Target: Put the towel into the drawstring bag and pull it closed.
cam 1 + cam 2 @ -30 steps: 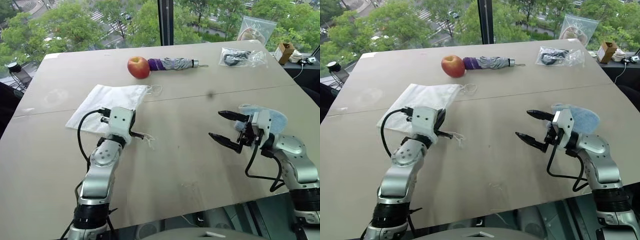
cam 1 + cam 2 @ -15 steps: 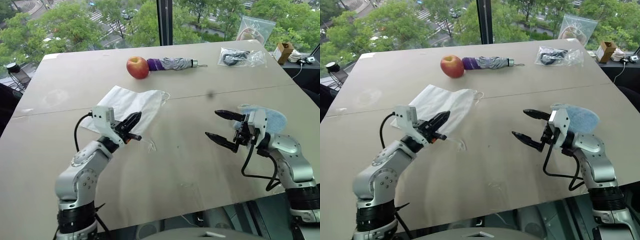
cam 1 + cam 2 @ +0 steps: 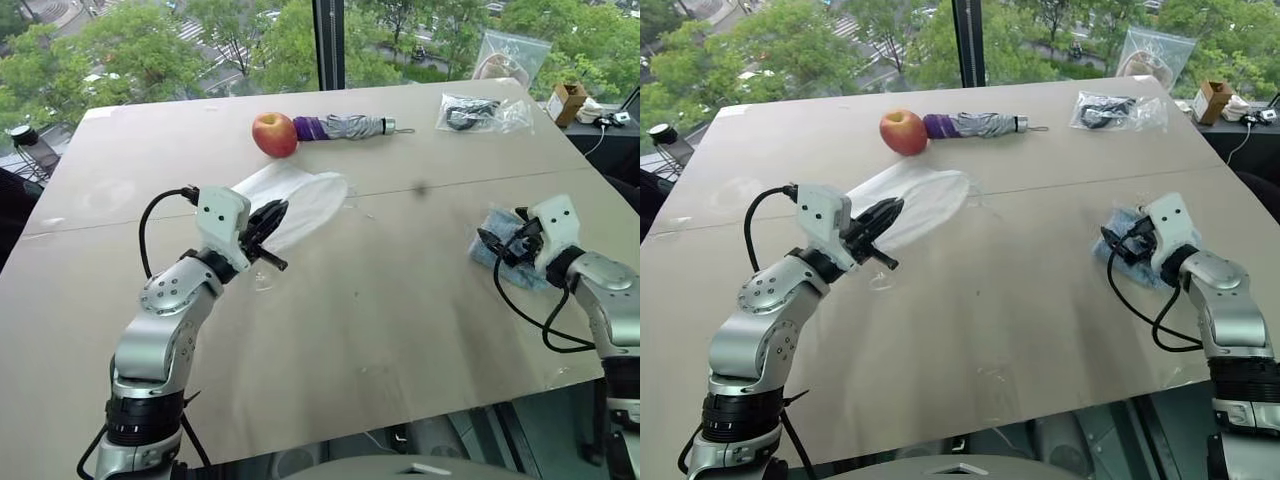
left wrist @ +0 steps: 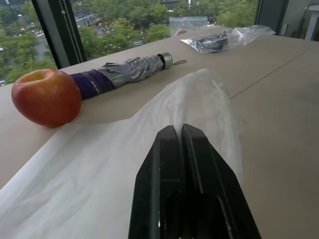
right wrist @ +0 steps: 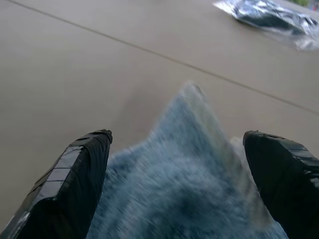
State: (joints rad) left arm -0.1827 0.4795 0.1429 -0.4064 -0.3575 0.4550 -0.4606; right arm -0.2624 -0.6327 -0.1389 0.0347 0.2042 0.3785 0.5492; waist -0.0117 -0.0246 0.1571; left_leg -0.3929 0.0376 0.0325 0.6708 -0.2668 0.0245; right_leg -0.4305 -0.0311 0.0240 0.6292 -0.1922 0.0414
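My left gripper is shut on the drawstring bag at the middle left of the table. The thin white pouch is lifted by that edge and fans out toward the apple. In the left wrist view the sheer fabric spreads past the closed fingers. A loop of cord dangles below the hand. At the right side of the table lies the towel, light blue and fluffy. My right gripper is open over it, one finger on each side of the cloth.
A red apple and a folded umbrella lie at the back centre. A clear zip bag with dark contents sits at the back right, another zip bag behind it. A small cardboard box stands off the table's right corner.
My right gripper swung right and down, from beside the towel to straddling it. My left gripper turned and rose, lifting the bag's edge off the table so the pouch billows toward the right.
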